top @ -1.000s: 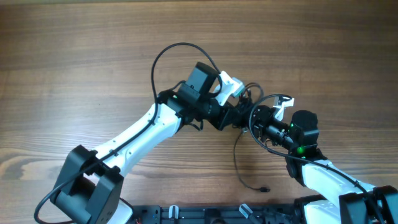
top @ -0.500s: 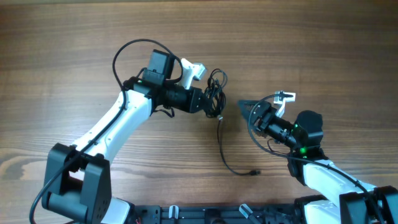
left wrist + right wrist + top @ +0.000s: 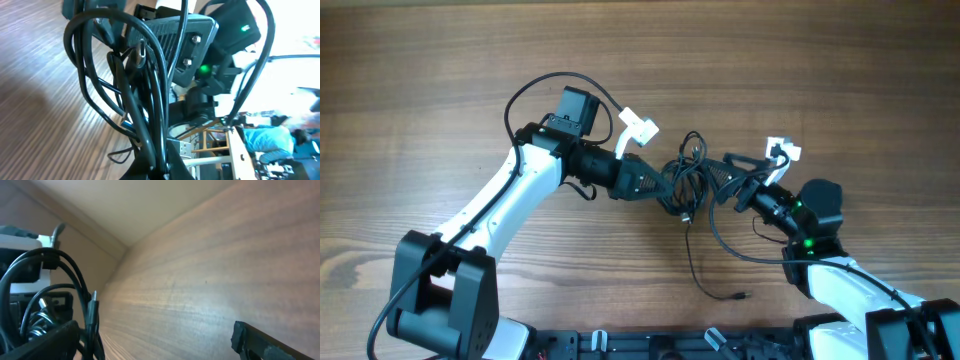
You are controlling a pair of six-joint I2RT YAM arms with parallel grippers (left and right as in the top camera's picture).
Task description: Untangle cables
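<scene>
The cables point(image 3: 686, 172) are a bunch of thin black cords held off the wooden table between the two arms. One loose tail runs down to a small plug point(image 3: 745, 296) near the front edge. My left gripper point(image 3: 670, 186) is shut on the bunch from the left. In the left wrist view the cables point(image 3: 145, 85) fan upward out of the left gripper point(image 3: 162, 170), with a metal USB plug point(image 3: 182, 147) beside it. My right gripper point(image 3: 722, 178) stands wide open just right of the bunch. In the right wrist view a cable strand point(image 3: 92, 320) hangs just inside the left finger of the right gripper point(image 3: 150, 340), ungripped.
The wooden table point(image 3: 840, 80) stretches out bare behind and to both sides. A black rail point(image 3: 650, 345) runs along the front edge between the arm bases. Thicker arm wires loop over the left arm point(image 3: 540, 90).
The left gripper pulled the bunch away to the left, then brought it back right toward the right gripper. The right gripper has opened wide and let go.
</scene>
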